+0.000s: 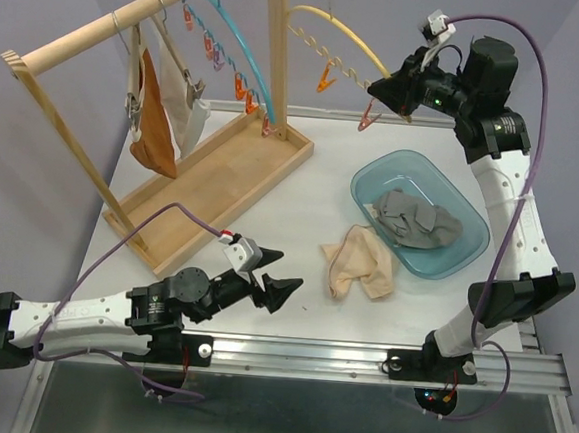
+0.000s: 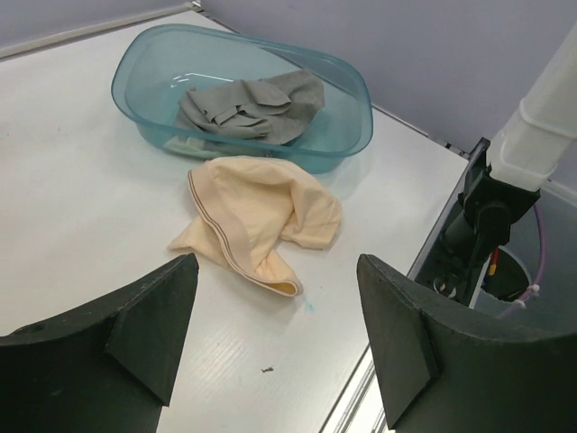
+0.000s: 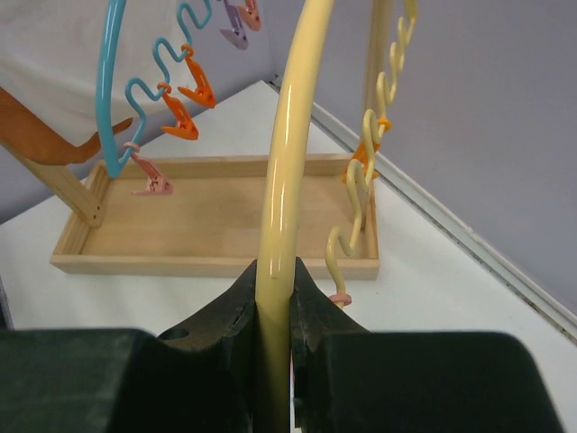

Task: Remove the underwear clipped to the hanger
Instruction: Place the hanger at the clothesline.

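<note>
**Clothes rack clearing: holdings at this moment**

**Right gripper** (image 3: 275, 289): pressed together on the curved bar of the yellow hanger (image 3: 288, 135), which runs up between its fingers. Likely purpose: to return the hanger to the rack. The pegs seen beyond the fingers carry no cloth.

**Left gripper** (image 2: 275, 316): spread wide, pinching nothing, well above the table (image 2: 81, 207). It looks parked, or ready to reach forward.

**Tub** (image 2: 361, 99): clear blue-green, well ahead of the left gripper. It holds the grey briefs (image 2: 252, 106) in a crumpled heap; how many pairs cannot be told. Judged to be the drop-off place.

**Beige briefs** (image 2: 261, 212): loose on the table, just ahead of the left fingers and touching or just short of the tub's near wall, not inside it.

**Wooden rack** (image 1: 114, 24): to the right gripper's left. The rust-orange pair (image 1: 157, 116) and the white one (image 1: 186, 108) hang side by side in clips, not yet removed.

**Blue hanger** (image 3: 113, 90): ahead and left of the right gripper, pegs bare.
</note>
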